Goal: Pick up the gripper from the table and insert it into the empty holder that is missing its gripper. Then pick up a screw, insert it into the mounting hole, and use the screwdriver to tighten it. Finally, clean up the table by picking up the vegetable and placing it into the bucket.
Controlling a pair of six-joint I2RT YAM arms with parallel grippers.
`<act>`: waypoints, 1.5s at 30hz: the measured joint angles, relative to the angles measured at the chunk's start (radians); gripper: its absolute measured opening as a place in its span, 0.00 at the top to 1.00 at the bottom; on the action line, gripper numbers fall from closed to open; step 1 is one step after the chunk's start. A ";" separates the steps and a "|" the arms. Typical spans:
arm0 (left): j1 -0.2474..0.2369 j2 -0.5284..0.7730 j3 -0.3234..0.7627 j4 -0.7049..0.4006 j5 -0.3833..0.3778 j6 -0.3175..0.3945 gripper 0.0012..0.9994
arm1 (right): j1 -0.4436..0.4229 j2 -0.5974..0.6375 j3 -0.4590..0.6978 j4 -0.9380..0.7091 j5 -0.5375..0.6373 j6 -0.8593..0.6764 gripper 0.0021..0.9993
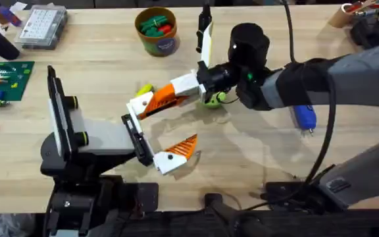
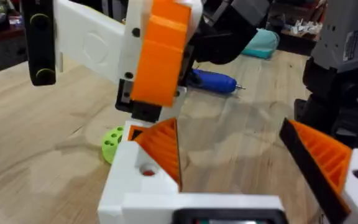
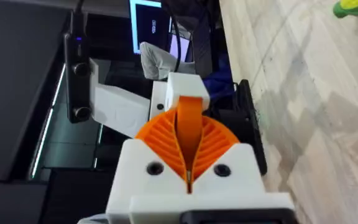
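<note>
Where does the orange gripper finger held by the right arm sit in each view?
Overhead: orange gripper finger mid-table, just beyond the holder bar.
Left wrist: over the green disc, before the screwdriver.
Right wrist: edge-on, clamped in the right gripper.
Shared landmark: tall black upright plate.

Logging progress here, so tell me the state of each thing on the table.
gripper: held at the holder.
right gripper: shut on the gripper.
screwdriver: lying on the table.
vegetable: on the table, outside the bucket.
bucket: upright, holding toy pieces.
</note>
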 joint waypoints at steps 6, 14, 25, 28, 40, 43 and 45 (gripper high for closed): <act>0.000 0.000 0.000 0.000 0.000 0.000 0.01 | 0.000 0.000 0.000 0.000 0.000 0.000 0.98; -0.010 0.000 0.000 -0.007 0.040 -0.012 0.01 | 0.042 0.000 0.024 0.015 0.007 0.000 0.04; -0.011 0.000 0.000 -0.010 0.060 -0.013 0.01 | 0.043 0.000 0.027 0.014 0.011 0.000 0.00; -0.011 0.000 0.000 -0.010 0.060 -0.013 0.01 | 0.043 0.000 0.028 0.014 0.011 0.000 0.00; -0.011 0.000 0.000 -0.010 0.060 -0.013 0.01 | 0.037 0.000 0.028 0.014 0.011 -0.019 0.00; -0.011 0.000 0.000 -0.010 0.060 -0.013 0.01 | 0.018 0.000 0.028 0.014 0.011 -0.040 0.00; -0.011 0.000 0.000 -0.010 0.060 -0.013 0.01 | -0.003 0.000 0.028 0.014 0.011 -0.050 0.00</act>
